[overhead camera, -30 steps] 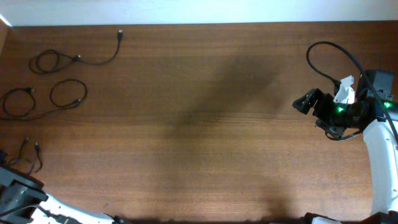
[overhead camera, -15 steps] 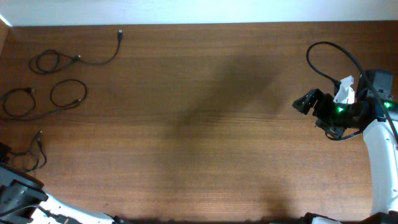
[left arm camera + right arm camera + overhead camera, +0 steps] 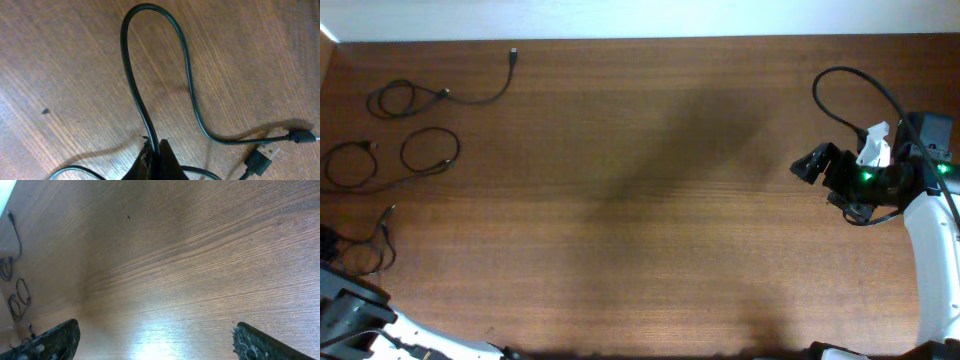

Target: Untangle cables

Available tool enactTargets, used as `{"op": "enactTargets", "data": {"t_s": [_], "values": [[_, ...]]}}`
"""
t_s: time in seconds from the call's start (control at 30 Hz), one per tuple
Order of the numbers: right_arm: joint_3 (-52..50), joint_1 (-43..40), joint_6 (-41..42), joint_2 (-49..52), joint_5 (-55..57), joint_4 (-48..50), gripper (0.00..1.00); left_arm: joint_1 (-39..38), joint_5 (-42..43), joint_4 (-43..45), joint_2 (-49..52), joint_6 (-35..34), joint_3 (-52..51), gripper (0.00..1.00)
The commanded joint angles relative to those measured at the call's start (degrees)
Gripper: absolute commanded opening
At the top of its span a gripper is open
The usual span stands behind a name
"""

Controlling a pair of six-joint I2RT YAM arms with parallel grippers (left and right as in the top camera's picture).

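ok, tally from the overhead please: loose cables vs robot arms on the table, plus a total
Loose black cables: 3 (top cable, middle cable, bottom cable)
Robot arms: 2 (left arm, right arm)
Total: 5

At the left edge of the table (image 3: pixel 640 250), the lowest cable (image 3: pixel 382 232) has shifted within the past second. Its two ends, which lay side by side pointing toward the far edge, have come together and crossed. One plug end (image 3: pixel 391 209) has swung further up and to the right, and the loop below it has become rounder beside the left gripper (image 3: pixel 154 155), clamped on the cord.
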Motion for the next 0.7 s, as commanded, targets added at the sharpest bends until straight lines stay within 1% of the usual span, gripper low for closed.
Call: {"op": "enactTargets", "data": {"t_s": [0.0,0.07,0.17,0.23,0.3,0.4,0.53,0.67], "values": [[0.0,-0.2,-0.7,0.2,-0.5,0.0,0.98,-0.1,2.1,-0.1,0.3,2.0,0.0,0.0],[0.0,-0.2,-0.7,0.2,-0.5,0.0,0.98,-0.2,2.1,-0.1,0.3,2.1,0.0,0.0],[0.0,-0.2,-0.7,0.2,-0.5,0.1,0.98,-0.5,2.1,-0.2,0.3,6.4,0.0,0.0],[0.0,-0.2,-0.7,0.2,-0.5,0.1,0.98,-1.0,2.1,-0.1,0.3,8.1,0.0,0.0],[0.0,-0.2,-0.7,0.2,-0.5,0.1,0.98,-1.8,2.1,0.4,0.3,9.2,0.0,0.0],[0.0,-0.2,-0.7,0.2,-0.5,0.1,0.98,-4.0,2.0,0.6,0.3,13.3,0.0,0.0],[0.0,-0.2,-0.7,0.2,-0.5,0.1,0.98,-6.0,1.8,1.6,0.3,13.4,0.0,0.0],[0.0,-0.2,-0.7,0.2,-0.5,0.1,0.98,-6.1,-2.1,1.1,0.3,13.4,0.0,0.0]]}}
